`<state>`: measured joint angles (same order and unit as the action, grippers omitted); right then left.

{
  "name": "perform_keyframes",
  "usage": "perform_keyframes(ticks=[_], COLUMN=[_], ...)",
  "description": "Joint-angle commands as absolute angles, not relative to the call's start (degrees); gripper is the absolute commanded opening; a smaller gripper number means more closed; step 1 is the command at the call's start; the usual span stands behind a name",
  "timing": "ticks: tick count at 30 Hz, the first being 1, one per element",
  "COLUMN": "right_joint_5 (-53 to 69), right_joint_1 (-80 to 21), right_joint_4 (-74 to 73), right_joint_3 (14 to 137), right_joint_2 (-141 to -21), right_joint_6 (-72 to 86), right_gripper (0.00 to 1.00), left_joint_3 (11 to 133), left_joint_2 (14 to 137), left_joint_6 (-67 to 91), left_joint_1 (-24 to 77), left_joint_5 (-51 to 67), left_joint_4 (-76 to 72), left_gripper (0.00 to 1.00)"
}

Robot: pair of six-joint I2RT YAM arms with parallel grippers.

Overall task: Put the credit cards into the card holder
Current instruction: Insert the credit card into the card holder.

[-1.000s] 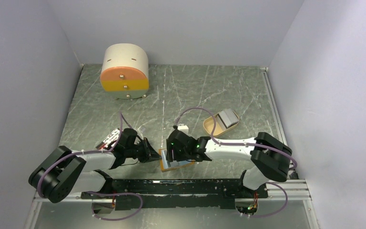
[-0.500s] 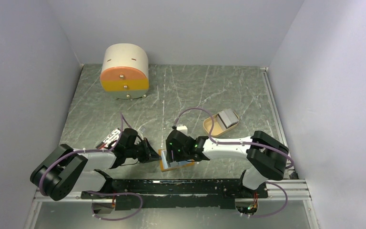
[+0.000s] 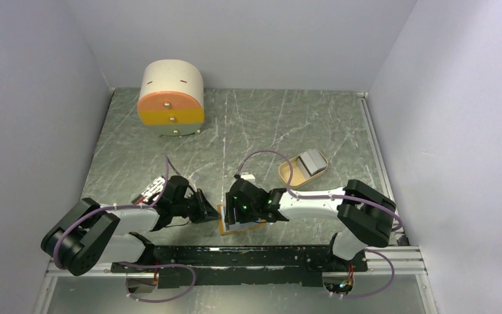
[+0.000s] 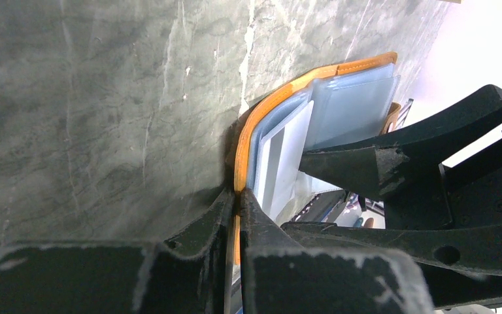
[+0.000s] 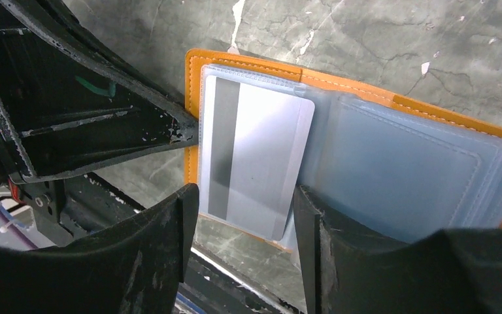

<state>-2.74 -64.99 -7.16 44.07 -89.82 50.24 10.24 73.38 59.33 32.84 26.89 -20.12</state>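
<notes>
The orange card holder lies open at the table's near edge, with pale blue clear sleeves; the top view shows its rim and part of its blue inside. My left gripper is shut on its orange left edge. A grey credit card with a dark stripe sits partly in the left sleeve, its near end sticking out. My right gripper is open, with one finger on each side of that near end. More credit cards lie in a tan tray.
The tan oval tray stands right of centre. A round cream-and-orange drawer box stands at the back left. A small white object lies behind the right gripper, and a red-and-white object lies by the left arm. A black rail runs along the near edge.
My right gripper has shifted a little to the left over the card holder and covers more of its blue inside. The left gripper has stayed shut on the edge.
</notes>
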Motion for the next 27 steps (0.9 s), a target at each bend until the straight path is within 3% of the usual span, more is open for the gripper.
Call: perform_keyframes(ticks=[1, 12, 20, 27], right_joint_5=[-0.3, -3.4, -10.4, -12.2], right_joint_1=[-65.4, -64.6, -63.8, -62.2], right_joint_4=[-5.0, -9.7, -16.7, -17.6], right_joint_3=[43.3, 45.3, 44.5, 43.0], right_joint_2=[-89.3, -88.4, -77.7, -76.4], right_joint_6=[50.9, 43.3, 43.6, 43.4], right_gripper=[0.58, 0.61, 0.68, 0.68], left_joint_3=[11.6, 11.7, 12.5, 12.8], left_joint_2=[72.4, 72.3, 71.7, 71.6], left_joint_6=[58.7, 58.3, 57.5, 57.4], left_joint_1=[33.2, 33.3, 33.3, 33.3], left_joint_5=[25.9, 25.6, 24.3, 24.4], left_joint_4=[-20.0, -19.1, -16.8, -16.6], left_gripper=[0.09, 0.09, 0.09, 0.09])
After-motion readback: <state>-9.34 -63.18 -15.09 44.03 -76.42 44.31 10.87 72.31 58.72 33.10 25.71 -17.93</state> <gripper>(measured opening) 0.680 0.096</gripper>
